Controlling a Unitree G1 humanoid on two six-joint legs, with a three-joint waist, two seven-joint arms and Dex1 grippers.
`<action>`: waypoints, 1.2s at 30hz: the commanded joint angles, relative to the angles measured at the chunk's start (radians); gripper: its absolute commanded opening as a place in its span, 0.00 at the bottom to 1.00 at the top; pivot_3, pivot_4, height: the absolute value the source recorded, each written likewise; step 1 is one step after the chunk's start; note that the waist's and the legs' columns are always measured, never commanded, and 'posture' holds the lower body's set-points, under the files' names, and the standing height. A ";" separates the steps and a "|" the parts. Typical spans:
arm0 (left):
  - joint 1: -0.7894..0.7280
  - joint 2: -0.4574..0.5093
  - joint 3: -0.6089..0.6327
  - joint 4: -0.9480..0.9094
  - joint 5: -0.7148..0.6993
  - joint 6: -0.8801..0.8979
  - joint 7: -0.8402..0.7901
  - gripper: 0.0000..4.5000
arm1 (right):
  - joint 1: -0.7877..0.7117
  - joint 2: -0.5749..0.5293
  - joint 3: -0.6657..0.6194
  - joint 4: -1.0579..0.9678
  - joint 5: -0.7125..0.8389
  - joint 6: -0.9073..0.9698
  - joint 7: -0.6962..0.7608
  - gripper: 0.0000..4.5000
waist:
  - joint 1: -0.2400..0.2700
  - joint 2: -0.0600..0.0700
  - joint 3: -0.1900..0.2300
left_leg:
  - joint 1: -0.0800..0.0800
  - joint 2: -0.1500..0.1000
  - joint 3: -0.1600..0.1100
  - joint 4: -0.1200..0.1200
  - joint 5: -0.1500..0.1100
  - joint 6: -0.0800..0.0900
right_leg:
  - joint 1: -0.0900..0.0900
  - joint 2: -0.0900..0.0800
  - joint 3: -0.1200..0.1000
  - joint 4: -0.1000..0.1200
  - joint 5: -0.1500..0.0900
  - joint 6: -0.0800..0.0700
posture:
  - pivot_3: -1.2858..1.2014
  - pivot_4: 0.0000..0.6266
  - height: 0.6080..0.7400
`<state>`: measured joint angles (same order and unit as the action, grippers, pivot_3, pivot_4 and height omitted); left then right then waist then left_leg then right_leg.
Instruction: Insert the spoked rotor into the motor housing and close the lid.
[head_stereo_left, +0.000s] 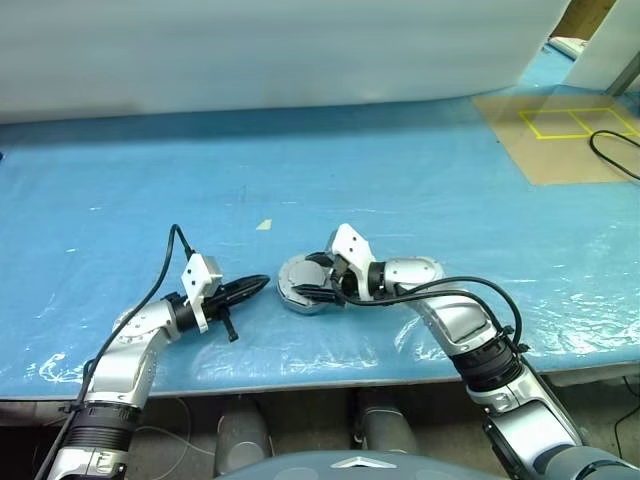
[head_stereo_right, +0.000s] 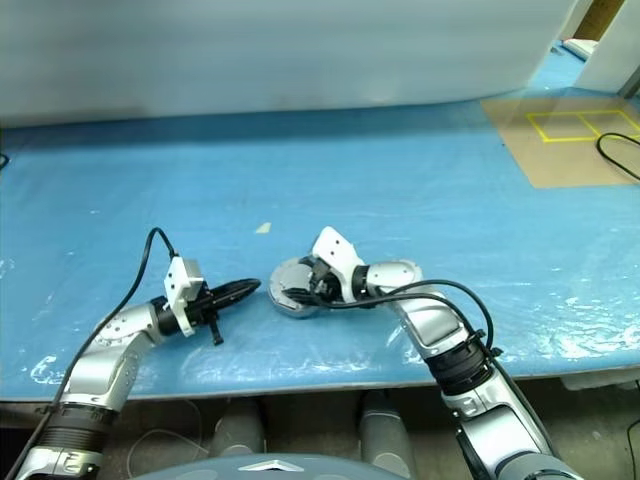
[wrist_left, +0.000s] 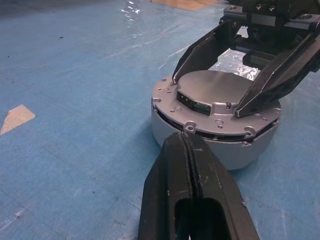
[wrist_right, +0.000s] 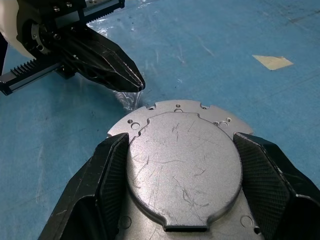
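Housing (wrist_left: 215, 145): round shallow silver-grey metal cup, upright on the blue sheet near the table's front edge, roughly centred. Lid (wrist_right: 184, 165): flat grey disc with a raised, scratched plate on top, screw holes around the flange, and a small notch with a green mark at one edge. It sits on top of the housing, level, with a thin dark gap visible around the seam. Rotor not visible.
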<state>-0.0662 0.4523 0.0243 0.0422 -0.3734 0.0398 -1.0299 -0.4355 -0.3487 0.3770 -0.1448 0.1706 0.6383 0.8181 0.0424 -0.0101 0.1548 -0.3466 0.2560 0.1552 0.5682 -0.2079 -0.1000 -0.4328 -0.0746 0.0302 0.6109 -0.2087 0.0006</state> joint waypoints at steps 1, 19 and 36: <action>-0.008 -0.001 0.003 -0.007 -0.008 -0.016 0.001 0.00 | 0.015 0.002 0.022 0.026 -0.007 0.073 -0.023 0.66 | 0.000 0.000 0.000 | 0.000 0.000 0.000 0.000 0.000 0.000 | 0.000 0.000 0.000 0.000 0.000 0.000 | 0.52 0.24 1.00; -0.016 0.000 0.000 0.003 -0.002 -0.021 0.002 0.00 | -0.002 0.015 0.042 0.021 0.009 0.149 -0.059 0.66 | -0.001 0.001 -0.001 | 0.001 0.000 0.000 -0.001 0.000 0.000 | 0.000 0.000 0.000 -0.003 0.000 0.000 | 0.52 0.24 1.00; -0.028 -0.001 -0.007 0.007 0.001 -0.024 0.005 0.00 | 0.003 -0.039 0.109 0.155 -0.173 -0.155 -0.124 0.66 | 0.000 0.001 -0.001 | 0.007 0.000 0.000 -0.004 0.000 0.000 | 0.003 0.000 0.000 0.000 -0.002 0.004 | 0.52 0.24 1.00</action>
<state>-0.0797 0.4508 0.0125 0.0634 -0.3704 0.0387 -1.0278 -0.4555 -0.3491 0.4672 -0.0775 0.0801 0.4800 0.7299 0.0428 -0.0096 0.1535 -0.3399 0.2557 0.1551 0.5644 -0.2084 -0.0995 -0.4295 -0.0747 0.0304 0.6114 -0.2106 0.0046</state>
